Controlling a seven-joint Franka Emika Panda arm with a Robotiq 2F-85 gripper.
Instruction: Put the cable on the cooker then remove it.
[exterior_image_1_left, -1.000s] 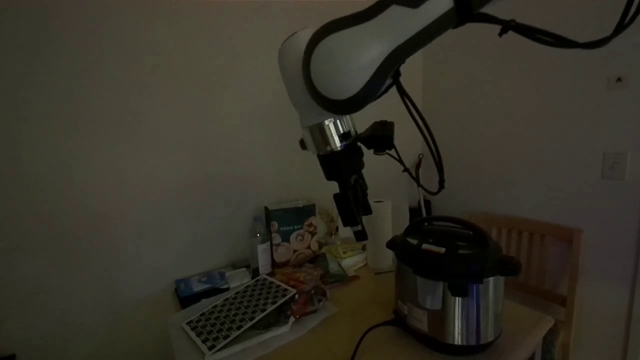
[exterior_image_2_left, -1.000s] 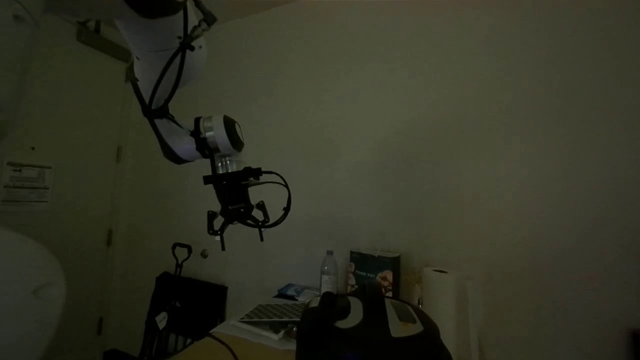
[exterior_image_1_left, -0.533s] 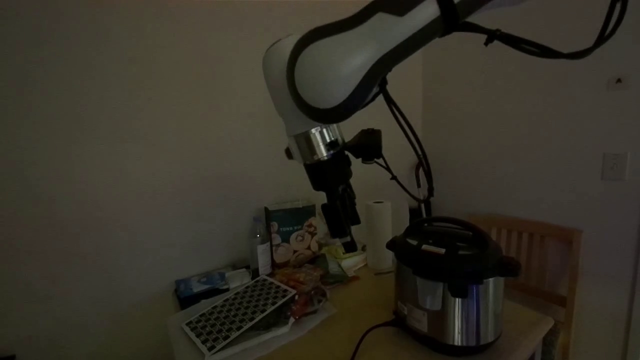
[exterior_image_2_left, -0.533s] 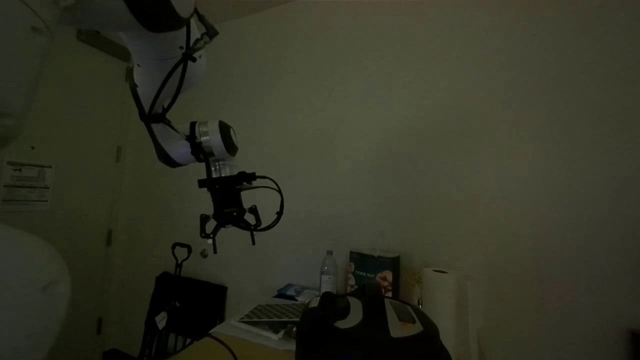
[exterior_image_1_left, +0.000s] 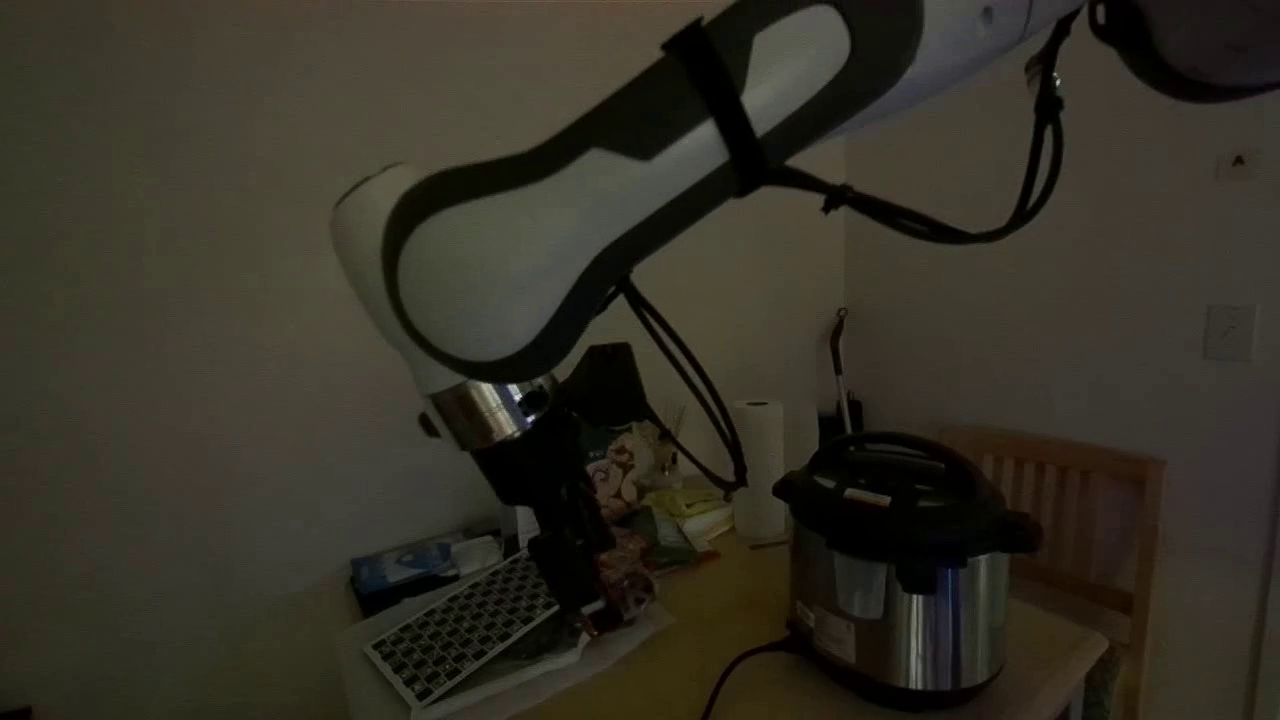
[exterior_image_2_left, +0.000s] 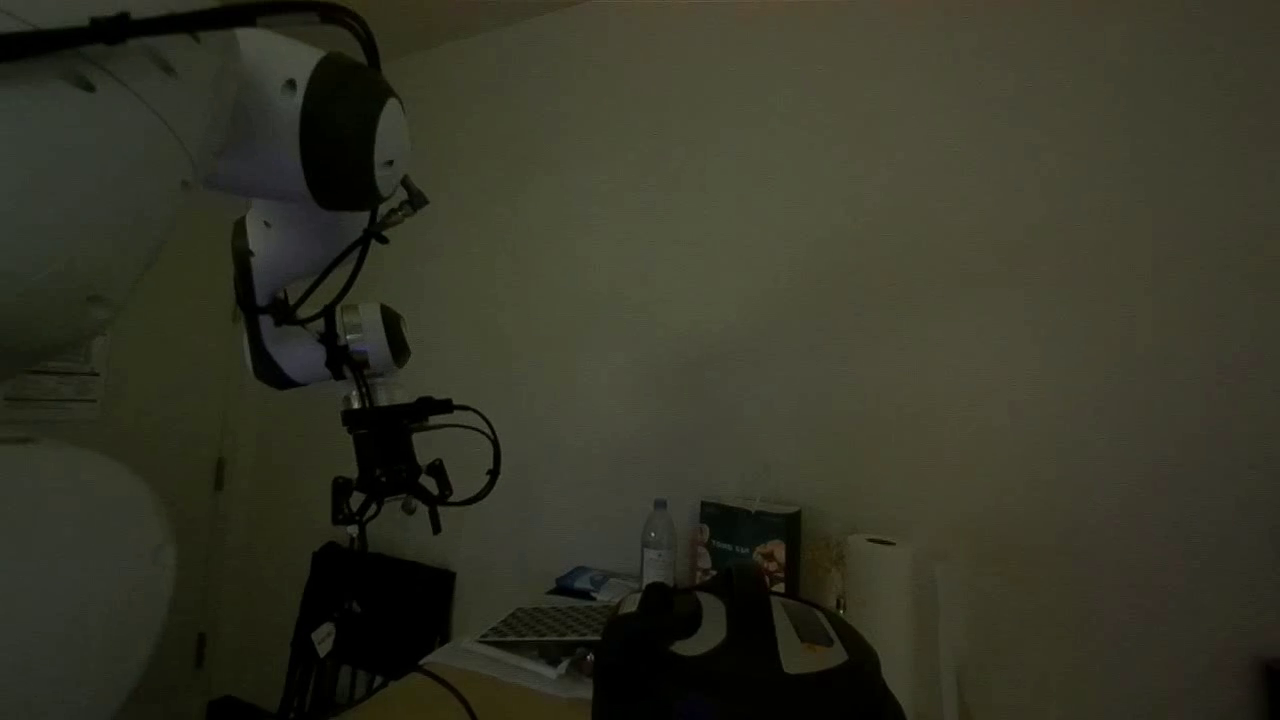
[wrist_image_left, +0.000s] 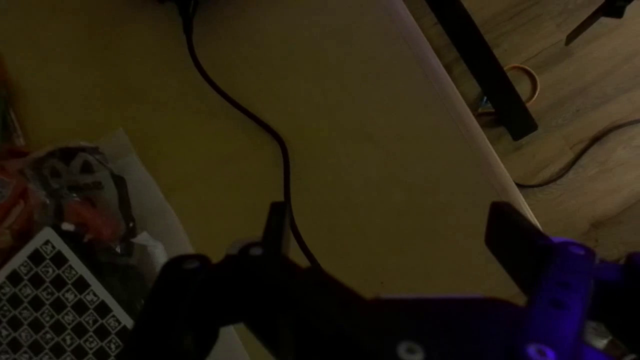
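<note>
The cable (wrist_image_left: 286, 165), thin and black, curves across the yellowish tabletop in the wrist view. In an exterior view the cable (exterior_image_1_left: 735, 665) leaves the base of the cooker (exterior_image_1_left: 900, 610), a steel cylinder with a black lid standing upright. From another side, only the cooker's dark lid (exterior_image_2_left: 740, 650) shows. My gripper (wrist_image_left: 390, 215) is open, with no object held between its fingers. In the wrist view the cable passes behind the left fingertip and then under the gripper body. The gripper (exterior_image_2_left: 400, 530) hangs above the table, away from the cooker. The cable's far end is hidden.
A black-and-white patterned board (exterior_image_1_left: 470, 630) and plastic food bags (wrist_image_left: 85, 200) lie beside the cable. A bottle (exterior_image_2_left: 657, 550), a green box (exterior_image_2_left: 750, 545) and a paper-towel roll (exterior_image_1_left: 760, 470) stand farther back. The table edge (wrist_image_left: 465, 115) drops to the floor.
My gripper has come down and moved left in both exterior views, its fingers staying apart. Cable and cooker look unmoved.
</note>
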